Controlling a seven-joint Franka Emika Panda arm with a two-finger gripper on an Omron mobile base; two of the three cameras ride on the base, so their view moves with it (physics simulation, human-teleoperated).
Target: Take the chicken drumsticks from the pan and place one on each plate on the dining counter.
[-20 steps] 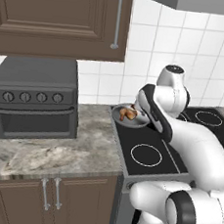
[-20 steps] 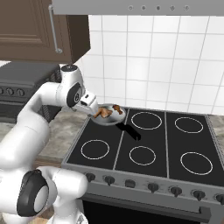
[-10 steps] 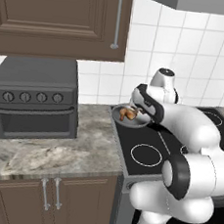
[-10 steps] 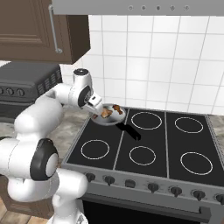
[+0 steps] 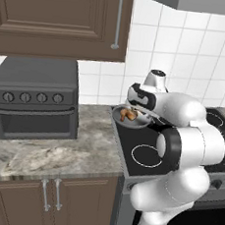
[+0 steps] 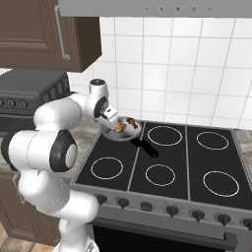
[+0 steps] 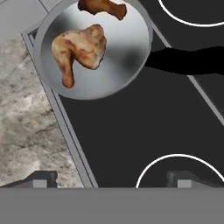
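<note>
The grey pan [image 7: 127,65] sits at the stove's left rear corner, its dark handle [image 7: 188,59] pointing across the cooktop. Two golden-brown chicken drumsticks lie in it: one [image 7: 81,50] near the middle, the other [image 7: 103,6] at the far rim. My gripper [image 7: 111,179] hangs open above the pan's near side, its fingertips [image 7: 41,178] wide apart with nothing between them. From the base cameras the hand [image 5: 136,106] hovers just over the pan [image 5: 121,121] and its drumsticks [image 6: 120,127]. The plates and the dining counter are out of view.
A black six-ring cooktop [image 6: 167,162] lies right of the pan. To its left runs a marble counter [image 5: 45,151] with a dark toaster oven [image 5: 34,98]. Brown wall cabinets [image 5: 61,14] hang above, with a tiled wall behind.
The arm has folded in, its elbow rising and its hand shifting slightly left, over the pan. The gripper stayed open. Pan and drumsticks have not moved.
</note>
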